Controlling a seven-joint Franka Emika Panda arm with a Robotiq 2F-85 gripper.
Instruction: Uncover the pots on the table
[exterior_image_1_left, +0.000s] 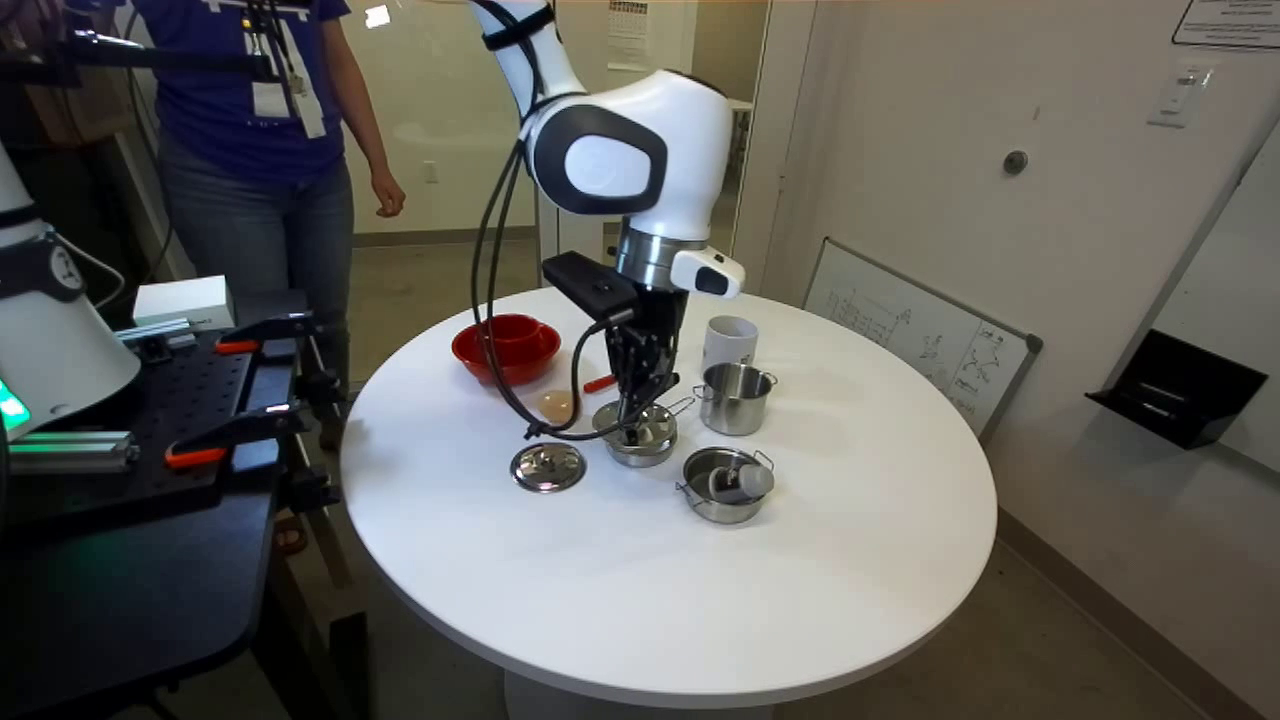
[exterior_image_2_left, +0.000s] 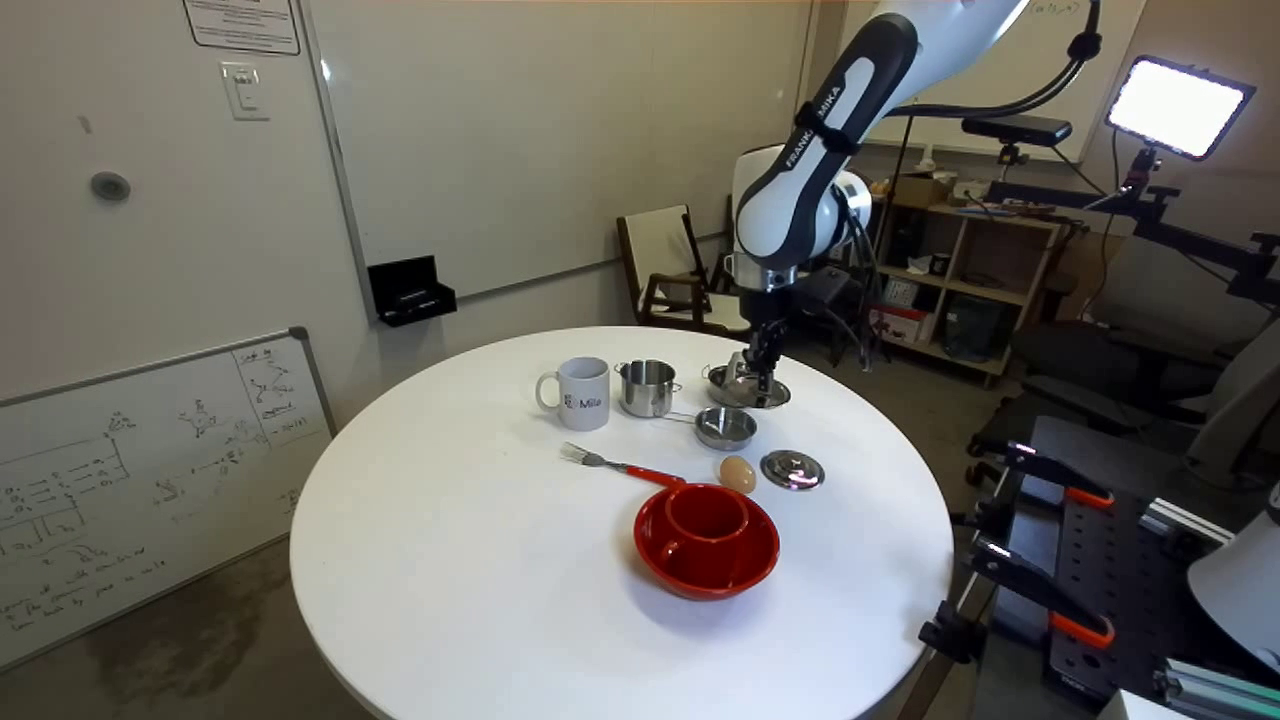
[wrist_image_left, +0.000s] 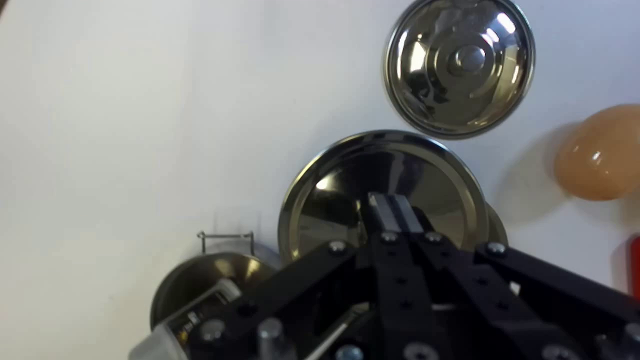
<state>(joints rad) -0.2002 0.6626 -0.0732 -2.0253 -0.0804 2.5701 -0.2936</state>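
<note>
My gripper (exterior_image_1_left: 630, 432) is shut on a steel lid (exterior_image_1_left: 660, 424); its fingertips (wrist_image_left: 395, 212) hide the knob. In an exterior view the lid (exterior_image_2_left: 776, 395) hangs raised, apart from the small pan (exterior_image_2_left: 726, 430), which stands open with a wire handle. The pan's edge shows under the lid in the wrist view (wrist_image_left: 497, 230). A second lid (exterior_image_1_left: 548, 467) lies on the white table (exterior_image_1_left: 850, 580), also in the wrist view (wrist_image_left: 460, 65). A taller pot (exterior_image_2_left: 648, 390) is open. A low pot (exterior_image_1_left: 712, 512) is open and holds a grey-and-white item (exterior_image_1_left: 752, 481).
A red bowl (exterior_image_2_left: 700, 582) holds a red cup (exterior_image_2_left: 706, 515). An egg (exterior_image_2_left: 738, 474) and a red-handled fork (exterior_image_2_left: 655, 475) lie near it. A pale grey mug (exterior_image_2_left: 583, 395) stands beside the taller pot. A person (exterior_image_1_left: 250, 150) stands behind the dark bench (exterior_image_1_left: 130, 570).
</note>
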